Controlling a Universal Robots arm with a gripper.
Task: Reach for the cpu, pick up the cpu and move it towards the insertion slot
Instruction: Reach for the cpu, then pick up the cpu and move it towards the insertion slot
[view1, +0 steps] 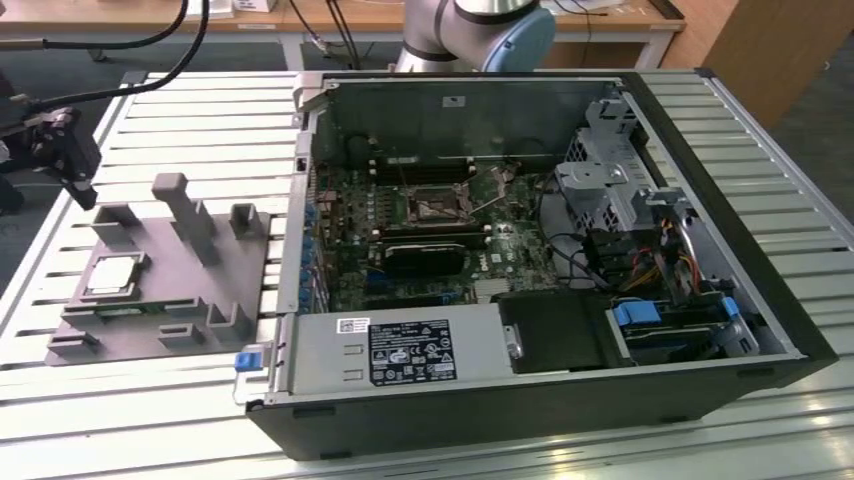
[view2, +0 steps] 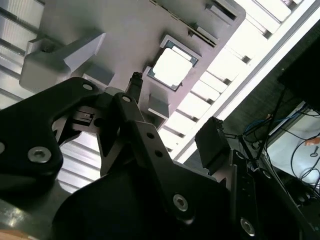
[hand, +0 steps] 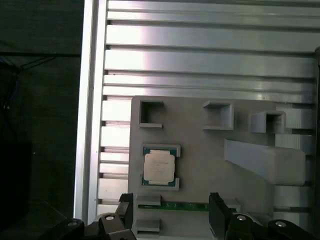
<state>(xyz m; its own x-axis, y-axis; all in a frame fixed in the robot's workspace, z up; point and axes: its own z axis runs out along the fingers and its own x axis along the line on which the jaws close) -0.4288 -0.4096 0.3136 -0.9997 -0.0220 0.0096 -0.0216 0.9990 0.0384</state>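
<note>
At exterior view's left, cpu (view1: 111, 275) was seated in grey fixture (view1: 174, 300) recess, located for pickup; gripper (hand: 170, 200) was poised over it, fingers (hand: 217, 215) spread, nothing held; insertion slot (view1: 434, 207) well apart.

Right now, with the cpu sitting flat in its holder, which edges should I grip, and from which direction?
Probably straight down from above: the cpu lies flat, top up, in a recess of the gray holder. Close the fingers on its two opposite edges that are left open; raised brackets hem the other two.
</note>
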